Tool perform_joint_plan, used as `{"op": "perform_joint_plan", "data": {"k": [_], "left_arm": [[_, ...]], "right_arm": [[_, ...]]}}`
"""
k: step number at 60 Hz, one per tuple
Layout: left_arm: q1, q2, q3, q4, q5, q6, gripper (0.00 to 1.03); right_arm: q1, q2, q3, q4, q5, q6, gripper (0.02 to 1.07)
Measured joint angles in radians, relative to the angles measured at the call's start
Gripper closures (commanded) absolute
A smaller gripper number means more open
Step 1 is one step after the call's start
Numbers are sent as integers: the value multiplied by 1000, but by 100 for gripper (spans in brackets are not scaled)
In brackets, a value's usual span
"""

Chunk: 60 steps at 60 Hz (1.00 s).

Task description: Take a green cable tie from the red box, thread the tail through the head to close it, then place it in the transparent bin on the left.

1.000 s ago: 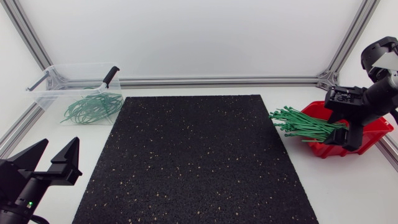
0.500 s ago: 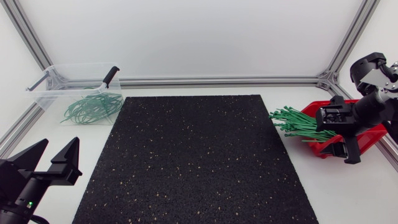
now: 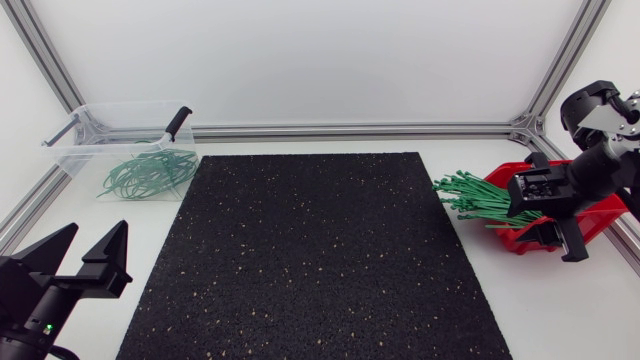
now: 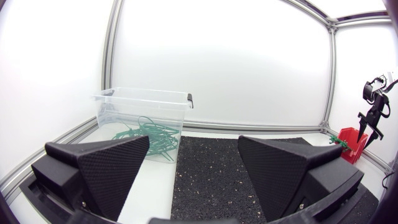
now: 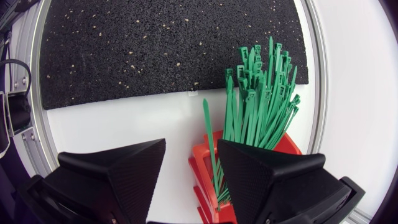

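White tabletop (image 3: 560, 310) fills the frame, with a black speckled mat (image 3: 310, 260) covering its middle. At the far left corner stands the transparent bin (image 3: 75, 150), beside the mat's far left corner. Inside it lies a loose heap of closed green loops (image 3: 150, 172), and a black handle (image 3: 178, 122) of the bin sits at its rim.

At the table's right side sits the red box (image 3: 600, 215), just off the mat's right edge. A thick bundle of green cable ties (image 3: 480, 200) sticks out of it, the heads fanning toward the mat and reaching over the white strip between box and mat.

The right arm comes in from the right edge, and the right gripper (image 3: 560, 238) hangs over the near part of the red box, pointing down. In the right wrist view its 2 fingers are spread apart, with the box's corner below the gap. 1 single tie (image 5: 209, 143) runs up through that gap, lying close along 1 finger and apart from the other, so the claw is open and grips nothing. The rest of the bundle lies ahead of the fingers.

The left gripper (image 3: 95, 235) sits at the near left corner, well away from the bin and off the mat. Its 2 wedge fingers are wide apart and hold nothing.
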Motion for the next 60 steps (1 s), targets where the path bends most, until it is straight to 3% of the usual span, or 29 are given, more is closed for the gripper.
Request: {"op": "perform_joint_plan", "data": {"k": [15,19,26,32,57,60], "left_arm": [[-1,0,0,0,0,0,4],[-1,0,0,0,0,0,4],[-1,0,0,0,0,0,4],[-1,0,0,0,0,0,4],[-1,0,0,0,0,0,4],[-1,0,0,0,0,0,4]], "right_arm": [[4,61,52,-8,-3,-8,48],[4,75,56,-8,-3,-8,57],[4,99,59,-8,-3,-8,57],[4,120,59,-3,-3,-10,65],[4,156,59,39,-2,-18,72],[3,162,58,48,-1,-18,81]]}}
